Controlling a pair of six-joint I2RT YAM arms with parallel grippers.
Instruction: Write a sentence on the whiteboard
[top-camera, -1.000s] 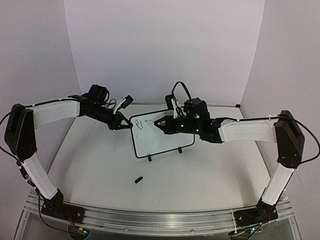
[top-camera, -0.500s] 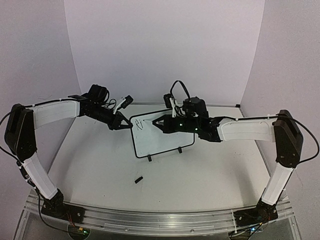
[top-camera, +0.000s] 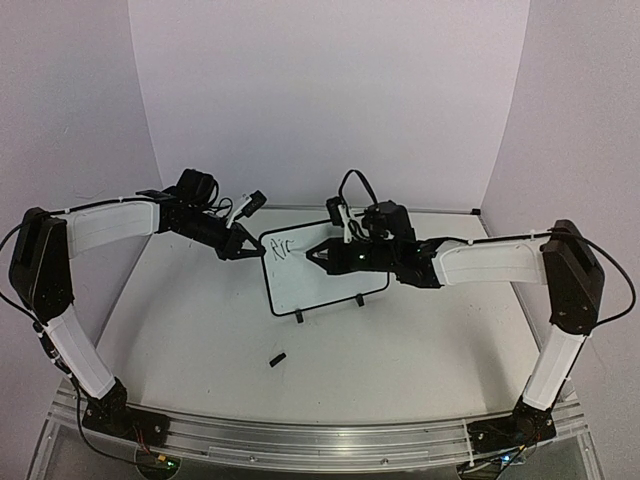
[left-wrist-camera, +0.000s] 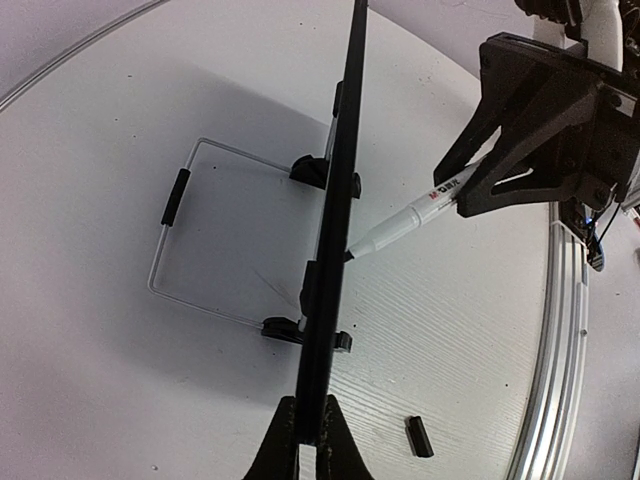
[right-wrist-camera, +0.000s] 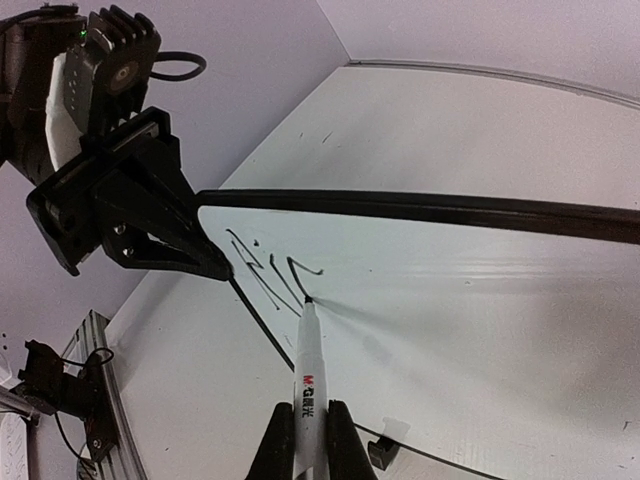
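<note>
The whiteboard (top-camera: 330, 278) stands tilted on its two small black feet mid-table; in the left wrist view it shows edge-on as a black frame (left-wrist-camera: 336, 220). My left gripper (top-camera: 249, 252) (left-wrist-camera: 310, 440) is shut on the board's upper left edge and also shows in the right wrist view (right-wrist-camera: 212, 266). A white marker (right-wrist-camera: 305, 365) (left-wrist-camera: 412, 217) is clamped in my right gripper (right-wrist-camera: 308, 428) (top-camera: 320, 251), which is shut on it. The marker's tip touches the board. The sentence (right-wrist-camera: 265, 268) (top-camera: 283, 246) is a few black strokes near the top left corner.
A small black marker cap (top-camera: 277, 358) (left-wrist-camera: 420, 437) lies on the table in front of the board. A wire stand (left-wrist-camera: 175, 196) props the board from behind. A metal rail (top-camera: 320, 442) runs along the near edge. Walls close in on three sides.
My right gripper has slid the marker along the board and a new curved stroke has appeared after the first letters. The left gripper and the board have not moved.
</note>
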